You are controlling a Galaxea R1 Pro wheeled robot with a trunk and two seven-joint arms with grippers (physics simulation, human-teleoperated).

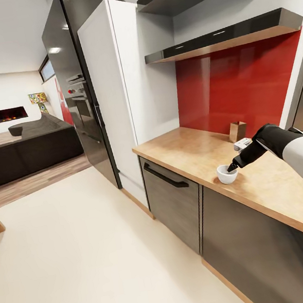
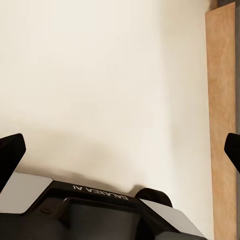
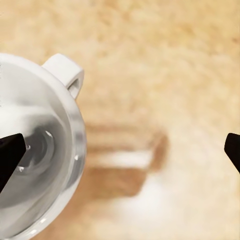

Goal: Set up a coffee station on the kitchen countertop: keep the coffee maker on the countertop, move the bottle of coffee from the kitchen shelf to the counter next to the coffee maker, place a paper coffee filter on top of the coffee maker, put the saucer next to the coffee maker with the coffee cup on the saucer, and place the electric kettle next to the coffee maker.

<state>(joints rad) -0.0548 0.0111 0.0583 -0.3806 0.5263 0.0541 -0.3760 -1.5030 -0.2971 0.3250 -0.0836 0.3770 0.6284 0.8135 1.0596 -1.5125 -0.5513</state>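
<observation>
Coffee cup [image 1: 225, 173]: white, upright, standing on the wooden bench [image 1: 196, 151] close to its front edge, above the seam between the two dark cabinet fronts. In the right wrist view the cup [image 3: 37, 150] is seen from above: round, inside bare and glossy, handle [image 3: 65, 75] at the rim. No saucer under it; it sits straight on the wood.

Right gripper [image 1: 232, 166]: just above and beside the cup's rim, arm reaching in from the right of the head view. Right wrist view shows the two dark fingertips [image 3: 9, 155] wide apart at opposite edges of the picture; one overlaps the cup's bowl, the other is over bare wood. Jaws spread wide, nothing held. Whether the near fingertip touches the cup: cannot tell.

Behind the gripper: a small white part of the robot's own wrist, partly hidden by the arm. Further back by the red backsplash [image 1: 238, 82], a small brown box-like item [image 1: 237, 131].

Left gripper [image 2: 120, 150]: fingertips wide apart, nothing between them, pointing down at the pale floor [image 2: 100, 75] with a wooden strip [image 2: 221, 100] alongside.

Surroundings: dark shelf [image 1: 221, 36] above the backsplash, white tall cabinet [image 1: 112, 94], black oven unit [image 1: 78, 94], dark sofa [image 1: 23, 148] beyond.
</observation>
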